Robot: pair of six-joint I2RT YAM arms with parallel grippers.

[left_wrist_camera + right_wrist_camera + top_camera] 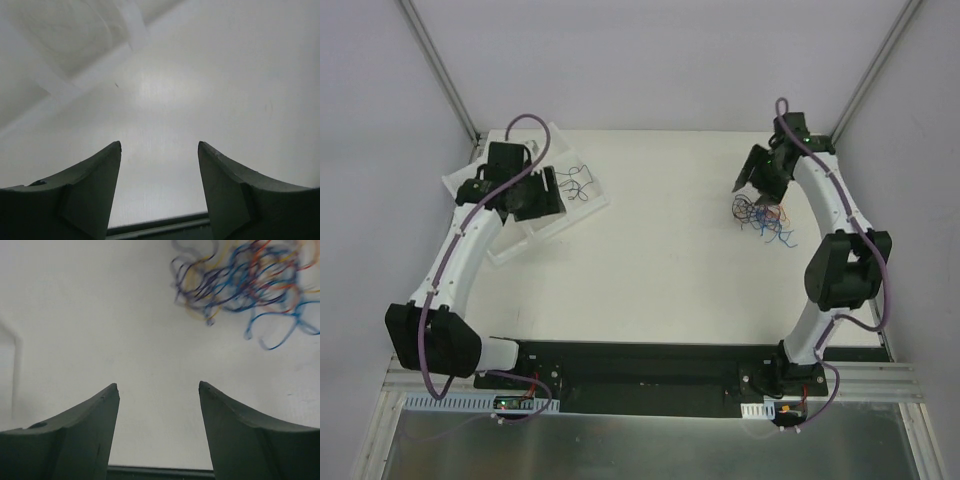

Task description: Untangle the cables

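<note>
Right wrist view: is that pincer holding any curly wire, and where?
Nothing. The right pincer is open and empty; the cables lie apart from it.

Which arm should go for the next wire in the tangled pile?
Right. The right end effector, open, hangs just short of the tangle, which shows top right in its wrist view. The left end effector is across the table over the white tray, empty.

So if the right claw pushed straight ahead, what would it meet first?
Probably the bare table; the cables lie further on, to the right of where the right claw points. Depth is unclear.
</note>
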